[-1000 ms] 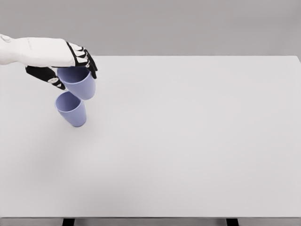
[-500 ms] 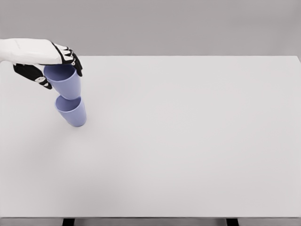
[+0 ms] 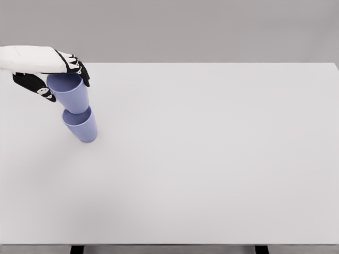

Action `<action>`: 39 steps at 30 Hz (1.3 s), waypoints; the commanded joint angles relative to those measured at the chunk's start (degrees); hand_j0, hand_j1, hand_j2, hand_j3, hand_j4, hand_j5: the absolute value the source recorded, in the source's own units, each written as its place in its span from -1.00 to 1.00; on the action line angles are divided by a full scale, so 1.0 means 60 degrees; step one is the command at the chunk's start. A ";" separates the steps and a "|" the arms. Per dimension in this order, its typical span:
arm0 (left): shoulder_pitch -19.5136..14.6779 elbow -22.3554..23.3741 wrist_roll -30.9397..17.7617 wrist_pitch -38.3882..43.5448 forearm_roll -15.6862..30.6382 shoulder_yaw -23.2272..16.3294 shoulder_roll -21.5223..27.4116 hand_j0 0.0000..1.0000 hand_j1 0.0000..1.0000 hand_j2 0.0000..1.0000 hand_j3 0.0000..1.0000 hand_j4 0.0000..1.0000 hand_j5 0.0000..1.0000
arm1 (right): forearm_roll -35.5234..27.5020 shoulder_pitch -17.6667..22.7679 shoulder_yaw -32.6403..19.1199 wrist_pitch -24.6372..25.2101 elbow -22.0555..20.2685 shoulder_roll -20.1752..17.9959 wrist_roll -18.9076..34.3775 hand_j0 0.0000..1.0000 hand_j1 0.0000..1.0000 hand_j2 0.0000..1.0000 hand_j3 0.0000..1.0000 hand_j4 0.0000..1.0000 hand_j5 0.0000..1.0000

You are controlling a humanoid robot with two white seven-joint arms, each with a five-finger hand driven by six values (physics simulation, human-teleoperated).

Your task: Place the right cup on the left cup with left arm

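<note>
You have two lilac cups at the far left of the white table [image 3: 212, 159]. The upper cup [image 3: 70, 94] sits with its base at the mouth of the lower cup [image 3: 81, 125], which stands on the table. Your left hand [image 3: 50, 71] grasps the upper cup around its rim, fingers [image 3: 80, 67] wrapped over the far side, thumb on the left.

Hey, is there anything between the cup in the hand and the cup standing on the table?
Nothing. In the head view the held cup sits directly above the lower cup, its base at that cup's rim.
</note>
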 commanded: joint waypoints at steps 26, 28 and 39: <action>0.0161 -0.0101 0.0059 0.0021 0.0196 -0.0023 0.0164 -0.06 -0.06 -0.06 -0.06 -0.06 -0.06 | 0.0016 0.0000 0.0001 -0.0004 0.0003 0.0000 0.0004 1.00 1.00 1.00 1.00 1.00 1.00; 0.0161 -0.0101 0.0059 0.0021 0.0196 -0.0023 0.0164 -0.06 -0.06 -0.06 -0.06 -0.06 -0.06 | 0.0016 -0.0015 0.0001 -0.0004 0.0003 0.0000 0.0004 1.00 1.00 1.00 1.00 1.00 1.00; 0.0161 -0.0101 0.0103 0.0021 0.0167 -0.0023 0.0193 0.68 0.68 0.68 0.68 0.68 0.68 | 0.0016 0.0000 0.0001 -0.0004 0.0003 0.0000 0.0004 1.00 1.00 1.00 1.00 1.00 1.00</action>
